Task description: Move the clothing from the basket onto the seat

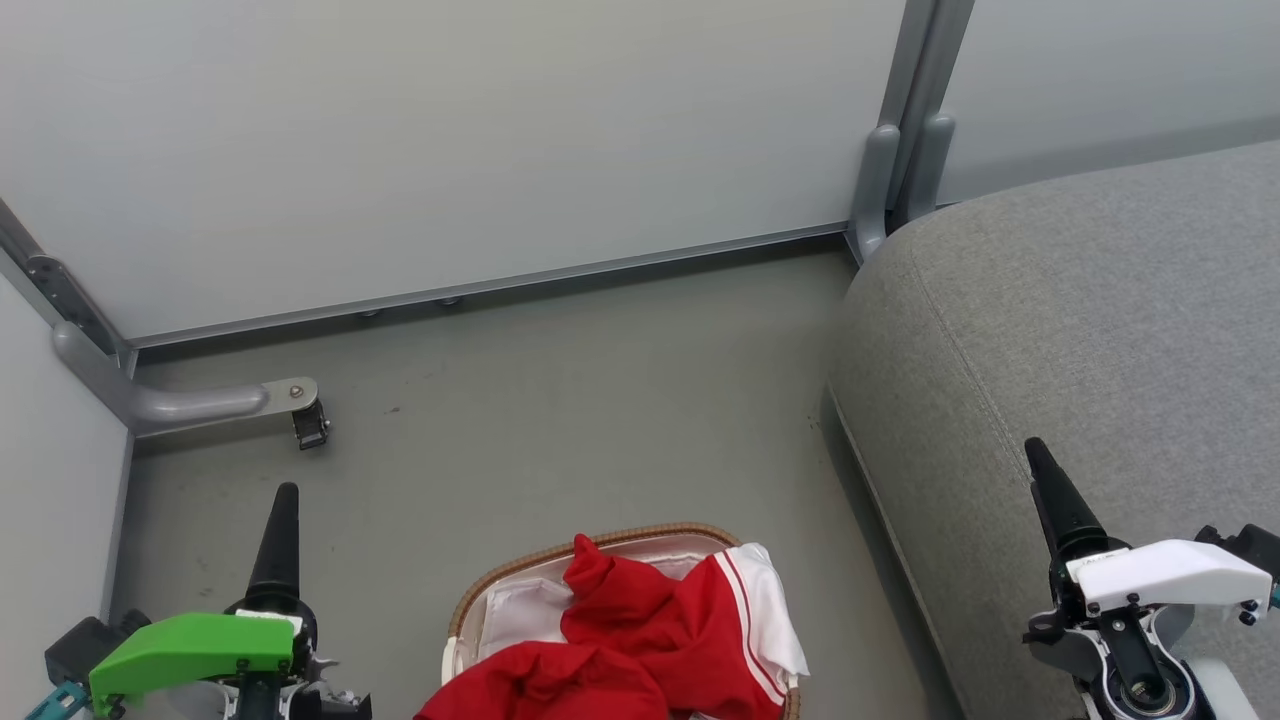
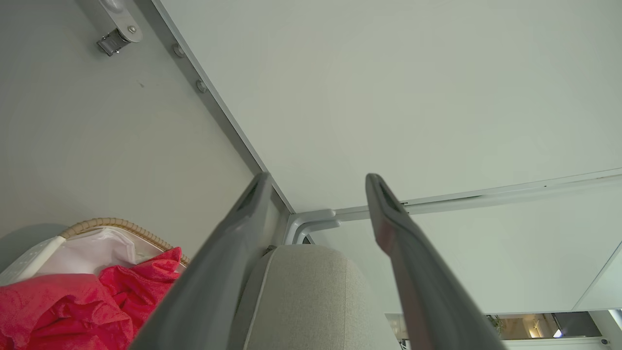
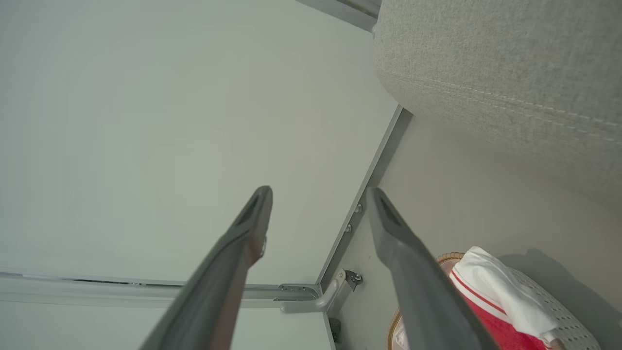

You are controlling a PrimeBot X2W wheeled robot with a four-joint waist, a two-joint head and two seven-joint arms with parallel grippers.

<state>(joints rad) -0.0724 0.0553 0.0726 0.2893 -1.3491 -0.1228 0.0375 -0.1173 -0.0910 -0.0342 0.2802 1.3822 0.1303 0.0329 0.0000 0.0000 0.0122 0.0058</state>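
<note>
We've got the bright red soft clothing with white panels and thin stripes (image 1: pixel 640 640) piled in the oval white perforated plastic basket with the brown woven rim (image 1: pixel 540 555). It's sat on the grey floor (image 1: pixel 560 400) just left of the big grey woven-fabric sofa seat (image 1: pixel 1080 330), with one white panel flopped over the rim on the seat side. Our left gripper (image 2: pixel 317 179) hangs left of the basket and our right gripper (image 3: pixel 319 190) over the seat's edge, both with long dark fingers spread wide apart.

Pale grey partition walls (image 1: pixel 450 130) w/ metal frame posts (image 1: pixel 915 100), dull grey floor (image 1: pixel 560 400), poss. scuffed.
</note>
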